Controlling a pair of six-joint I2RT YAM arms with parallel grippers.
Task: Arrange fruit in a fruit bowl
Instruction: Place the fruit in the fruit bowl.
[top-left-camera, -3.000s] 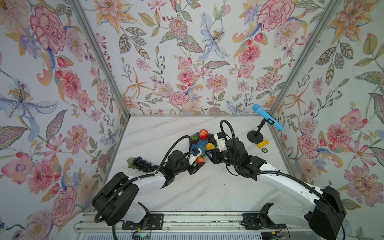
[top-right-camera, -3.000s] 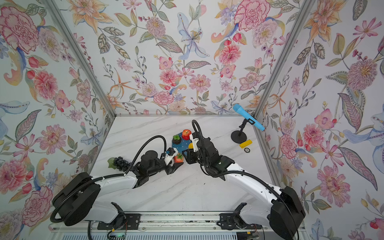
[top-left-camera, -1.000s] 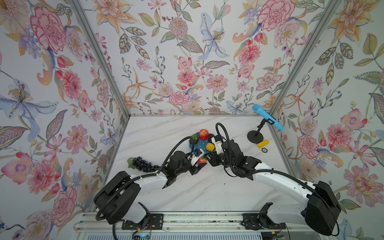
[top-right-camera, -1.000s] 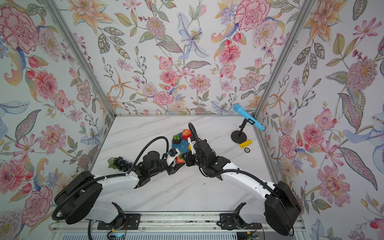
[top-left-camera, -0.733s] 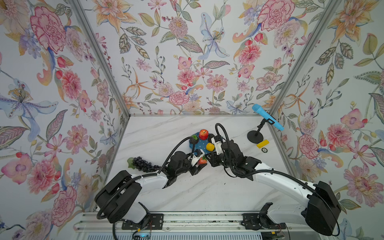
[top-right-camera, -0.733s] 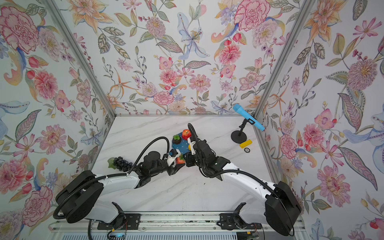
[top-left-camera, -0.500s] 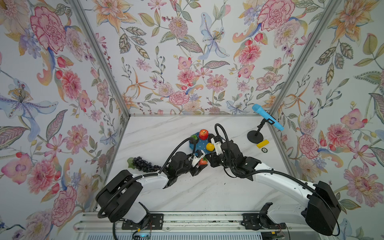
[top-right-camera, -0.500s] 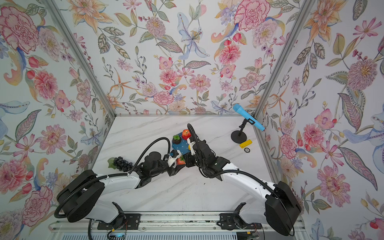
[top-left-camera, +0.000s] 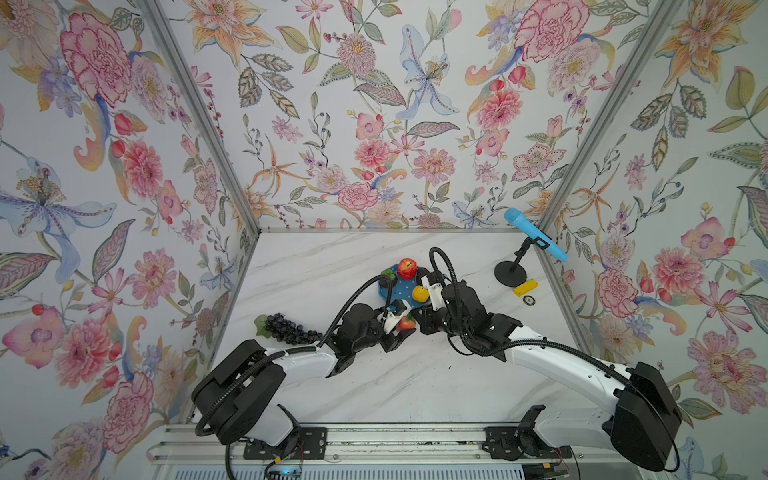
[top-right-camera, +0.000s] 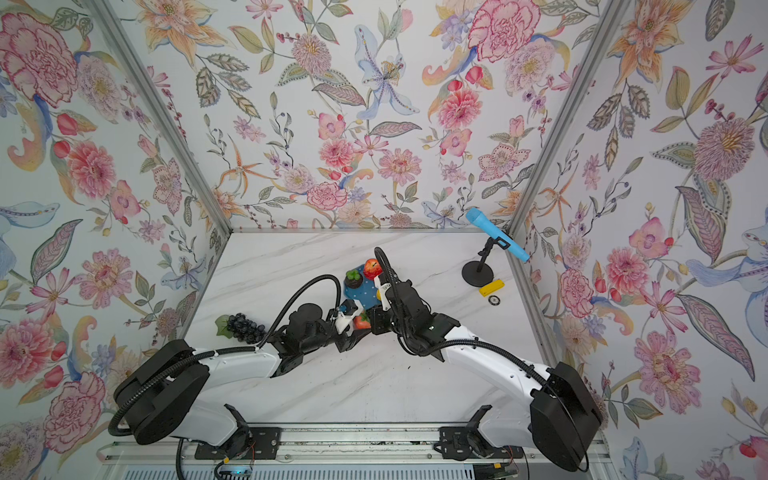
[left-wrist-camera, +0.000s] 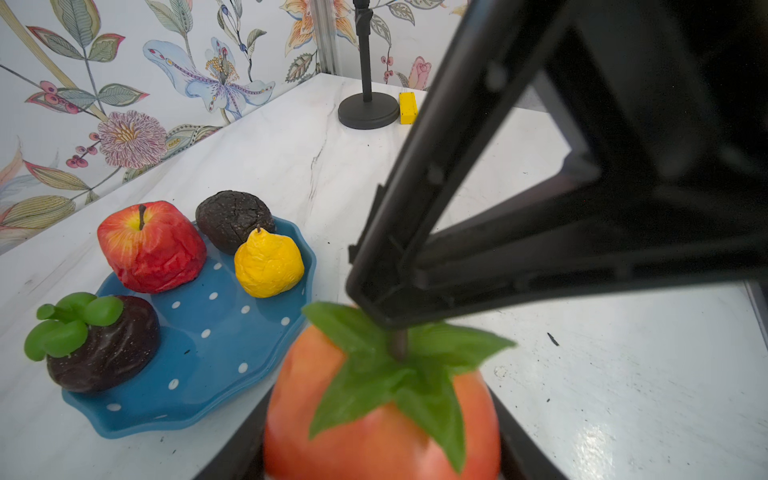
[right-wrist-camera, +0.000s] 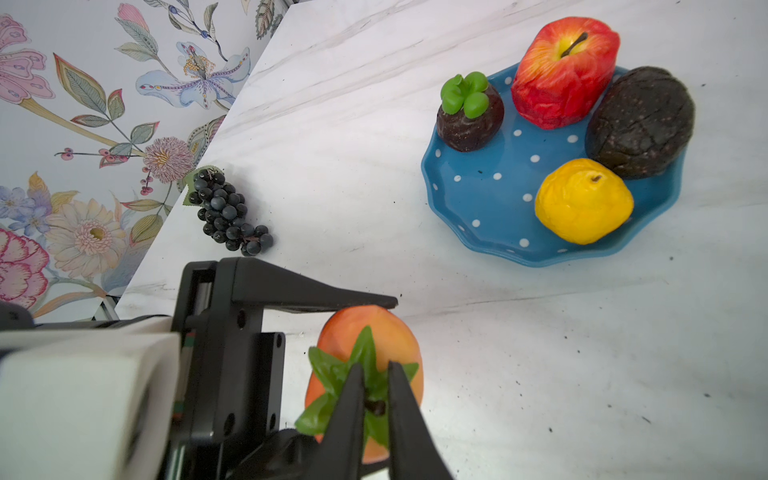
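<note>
Currently mid-handover, by my read. The left gripper (top-left-camera: 401, 327) is clamped across the body of the strawberry (right-wrist-camera: 374, 328), 1 jaw on each side. The right gripper (right-wrist-camera: 375, 368) has its 2 tips pinched almost together on the short dark stem in the middle of the green leaf crown. In both top views the arms meet just below frame centre. The strawberry is held low over the marble table (top-left-camera: 374, 386), just outside the lower rim of the fruit bowl (right-wrist-camera: 490, 199); can't tell if it touches the table. The bowl sits at frame centre and holds 4 fruits: apple (top-left-camera: 407, 269) at its upper edge, green-topped fruit (top-right-camera: 353, 279) at its upper left, avocado (right-wrist-camera: 640, 124) and lemon (top-left-camera: 420, 294) on its right side. The grape bunch (top-left-camera: 291, 330) lies on the table at centre-left, well apart from the bowl. So 4 in, 2 to go. Next move probably: left lets go cleanly, then right carries the strawberry by the stem to the bare blue patch at the bowl's lower left. The stem grip is thin and the fruit could swing or slip, so a slow lift is called for. The strawberry looks orange-red, smooth, matte and foam-like, with flat pointed green leaves around the stem.
</note>
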